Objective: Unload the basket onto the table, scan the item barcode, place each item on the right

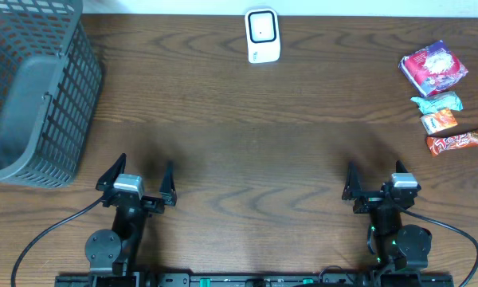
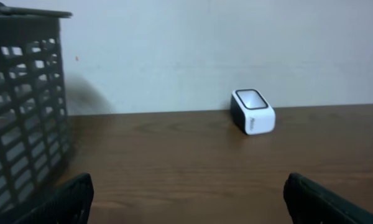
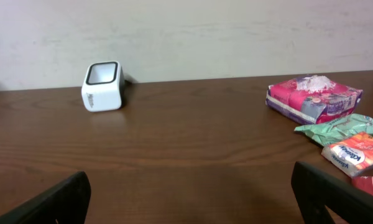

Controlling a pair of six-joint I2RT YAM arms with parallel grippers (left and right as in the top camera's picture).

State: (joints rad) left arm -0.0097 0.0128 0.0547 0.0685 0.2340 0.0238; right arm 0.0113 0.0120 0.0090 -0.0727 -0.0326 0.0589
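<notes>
Brown wood-grain table (image 1: 239, 135), pale wall (image 2: 205, 50) behind, left tool (image 1: 145, 167) and right tool (image 1: 374, 171) spread, empty

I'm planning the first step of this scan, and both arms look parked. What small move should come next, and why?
Probably swing the left gripper slightly to the left. That gripper stands open and empty, and the red snack bar lies nearest the right one on its own side. The scanner sits at the far edge, so an item likely has to be picked up first.
</notes>
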